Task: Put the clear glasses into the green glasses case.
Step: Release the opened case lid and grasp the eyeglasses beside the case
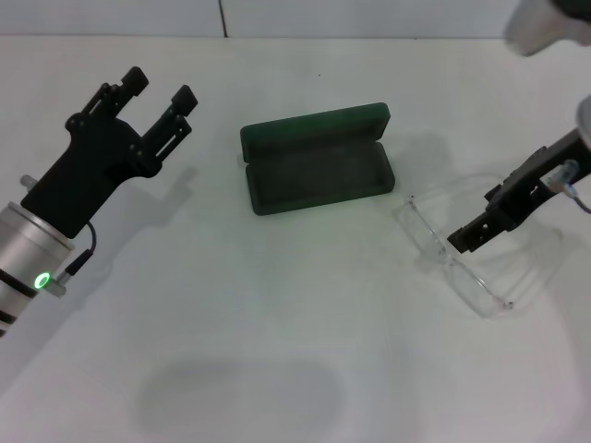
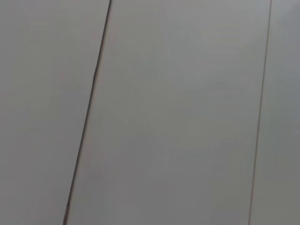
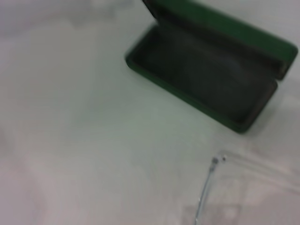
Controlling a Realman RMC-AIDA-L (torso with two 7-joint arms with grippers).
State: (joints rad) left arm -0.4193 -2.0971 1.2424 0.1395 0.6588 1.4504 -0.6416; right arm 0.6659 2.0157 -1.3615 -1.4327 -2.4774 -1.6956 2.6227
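The green glasses case [image 1: 319, 161] lies open at the middle of the table, lid tipped back and dark lining showing; in the right wrist view the case [image 3: 206, 79] is empty. The clear glasses [image 1: 462, 254] sit to the case's right, and one thin arm with its hinge [image 3: 212, 168] shows in the right wrist view. My right gripper [image 1: 462, 240] comes in from the right and its tip is still above the glasses' frame. My left gripper [image 1: 159, 90] hangs open above the table's far left, holding nothing.
The white table [image 1: 277, 323] stretches wide in front of the case. A white robot part [image 1: 545, 23] sits at the top right corner. The left wrist view shows only grey panels with a dark seam [image 2: 89, 108].
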